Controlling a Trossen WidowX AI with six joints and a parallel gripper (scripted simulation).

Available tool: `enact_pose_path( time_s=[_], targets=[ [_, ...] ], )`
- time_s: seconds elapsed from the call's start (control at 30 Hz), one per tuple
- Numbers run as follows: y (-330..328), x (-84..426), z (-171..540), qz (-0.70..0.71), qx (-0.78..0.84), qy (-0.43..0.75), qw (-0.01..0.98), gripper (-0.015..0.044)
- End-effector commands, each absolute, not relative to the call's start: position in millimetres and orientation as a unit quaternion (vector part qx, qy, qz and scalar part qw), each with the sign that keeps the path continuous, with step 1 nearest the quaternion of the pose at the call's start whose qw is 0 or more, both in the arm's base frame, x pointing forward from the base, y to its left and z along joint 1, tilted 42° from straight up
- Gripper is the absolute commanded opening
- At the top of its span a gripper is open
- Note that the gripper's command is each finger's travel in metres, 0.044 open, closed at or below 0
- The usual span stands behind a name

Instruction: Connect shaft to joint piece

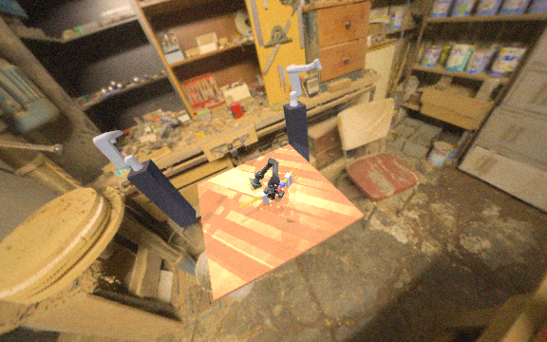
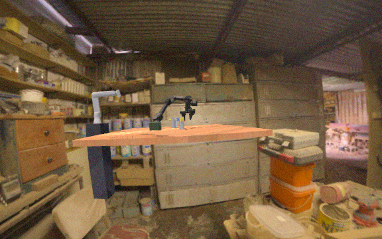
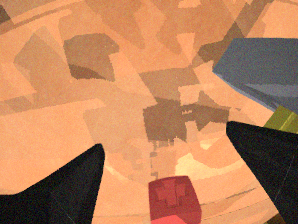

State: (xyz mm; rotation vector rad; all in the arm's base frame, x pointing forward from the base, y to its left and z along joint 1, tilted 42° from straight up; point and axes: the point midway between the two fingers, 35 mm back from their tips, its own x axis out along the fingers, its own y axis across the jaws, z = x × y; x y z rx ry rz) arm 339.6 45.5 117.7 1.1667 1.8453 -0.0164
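Observation:
The red joint piece (image 3: 175, 197) (image 1: 279, 189) shows at the bottom of the wrist view, with a blue part (image 1: 282, 184) beside it in the top view. A pale block (image 1: 288, 179) stands behind them. The second block (image 1: 265, 199) (image 3: 262, 65) carries the yellow second shaft (image 1: 250, 202) (image 3: 284, 120), which sticks out to the left in the top view. My gripper (image 1: 273, 194) (image 2: 188, 118) (image 3: 165, 139) is open and empty, above the table near the joint piece. The joint's opening and its angle to the second shaft cannot be told.
The wooden table top (image 1: 273, 242) (image 2: 131, 139) lies under the parts. The arm's dark green base (image 1: 254, 183) (image 2: 155, 125) stands close to the blocks. Two pale arms (image 1: 107, 142) (image 1: 294, 76) stand on dark pedestals beyond the table's edge.

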Motion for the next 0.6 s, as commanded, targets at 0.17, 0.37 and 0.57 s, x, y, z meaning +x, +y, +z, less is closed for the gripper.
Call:
enact_pose_path(
  time_s=[0.17,0.37,0.57],
  targets=[
    [65.6,316.6,136.5,-0.005,0.476,0.748,0.461,0.0440],
    [77.4,298.9,146.7,-0.005,0.477,0.749,0.461,0.0440],
    [81.5,296.6,145.1,-0.005,0.477,0.749,0.461,0.0440]
  ],
)
